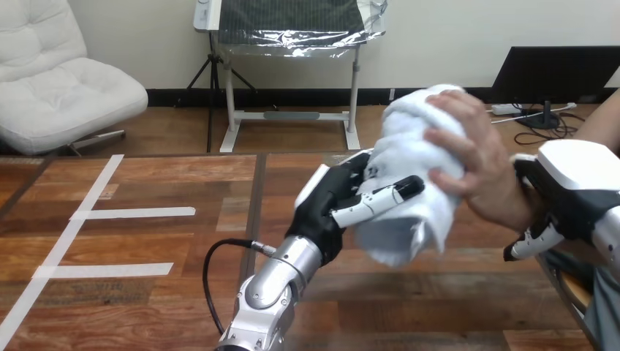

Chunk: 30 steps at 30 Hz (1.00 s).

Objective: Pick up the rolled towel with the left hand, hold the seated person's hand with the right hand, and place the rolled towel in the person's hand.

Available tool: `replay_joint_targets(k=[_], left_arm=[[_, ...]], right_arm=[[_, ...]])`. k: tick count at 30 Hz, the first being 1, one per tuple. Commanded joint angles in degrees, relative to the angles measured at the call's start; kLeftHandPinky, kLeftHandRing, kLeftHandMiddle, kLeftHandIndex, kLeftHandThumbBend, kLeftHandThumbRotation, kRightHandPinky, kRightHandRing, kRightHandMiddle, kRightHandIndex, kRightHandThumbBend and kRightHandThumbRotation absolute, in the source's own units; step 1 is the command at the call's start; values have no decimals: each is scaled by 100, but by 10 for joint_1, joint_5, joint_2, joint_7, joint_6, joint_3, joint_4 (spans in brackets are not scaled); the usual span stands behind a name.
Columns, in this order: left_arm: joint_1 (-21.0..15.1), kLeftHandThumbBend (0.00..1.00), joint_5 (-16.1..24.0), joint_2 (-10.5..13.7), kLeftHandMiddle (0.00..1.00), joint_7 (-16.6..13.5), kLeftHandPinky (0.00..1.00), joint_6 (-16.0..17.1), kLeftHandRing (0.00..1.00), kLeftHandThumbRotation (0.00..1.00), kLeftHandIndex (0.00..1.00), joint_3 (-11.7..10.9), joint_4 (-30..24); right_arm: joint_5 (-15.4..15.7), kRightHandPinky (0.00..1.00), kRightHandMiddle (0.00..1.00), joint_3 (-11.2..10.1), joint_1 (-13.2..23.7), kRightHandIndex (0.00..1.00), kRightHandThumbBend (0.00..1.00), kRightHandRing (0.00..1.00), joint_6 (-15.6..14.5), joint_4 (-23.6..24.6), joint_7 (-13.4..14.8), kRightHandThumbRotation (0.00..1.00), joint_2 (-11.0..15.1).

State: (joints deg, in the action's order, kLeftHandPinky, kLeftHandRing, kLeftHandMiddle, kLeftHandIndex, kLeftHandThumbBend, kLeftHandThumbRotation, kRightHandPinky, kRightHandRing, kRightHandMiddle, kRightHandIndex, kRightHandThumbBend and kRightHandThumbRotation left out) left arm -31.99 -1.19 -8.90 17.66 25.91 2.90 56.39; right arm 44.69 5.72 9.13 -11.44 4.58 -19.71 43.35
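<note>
The wooden table [146, 292] carries white tape strips [131, 213] on its left half. The left arm [274, 289] rises from the bottom edge toward centre. The rolled towel [406, 157] stands roughly upright above the table, right of centre — between two hands. The right hand [566, 194] is open and empty in front of the person's forearm. The person's hand [475, 164] grips the towel's right side. The left hand [329, 201] grips the towel's left side — one finger lies across its front.

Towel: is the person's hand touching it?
Touching. Head view: the person's hand has its fingers curled over the towel, no gap. The left hand grips it too.
</note>
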Motion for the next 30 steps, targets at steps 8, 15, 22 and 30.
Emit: replay_joint_targets(k=[8, 15, 22, 30], left_arm=[[-17, 96, 29, -7, 100, 16, 100, 21, 100, 64, 100, 35, -68], [4, 93, 34, 2, 100, 3, 100, 36, 100, 67, 100, 34, -97], [23, 84, 22, 5, 100, -2, 100, 52, 100, 66, 100, 28, -120], [54, 82, 6, 14, 100, 2, 100, 37, 100, 67, 100, 24, -169]], right_arm=[[-30, 82, 93, -45, -4, 85, 83, 94, 3, 81, 6, 0, -5], [-53, 82, 93, -66, -27, 84, 82, 94, -7, 129, 12, 0, -31], [-64, 82, 93, -81, -49, 84, 79, 93, -22, 176, 19, 0, -55], [-74, 82, 93, -93, -75, 83, 73, 93, -28, 229, 35, 0, -91]])
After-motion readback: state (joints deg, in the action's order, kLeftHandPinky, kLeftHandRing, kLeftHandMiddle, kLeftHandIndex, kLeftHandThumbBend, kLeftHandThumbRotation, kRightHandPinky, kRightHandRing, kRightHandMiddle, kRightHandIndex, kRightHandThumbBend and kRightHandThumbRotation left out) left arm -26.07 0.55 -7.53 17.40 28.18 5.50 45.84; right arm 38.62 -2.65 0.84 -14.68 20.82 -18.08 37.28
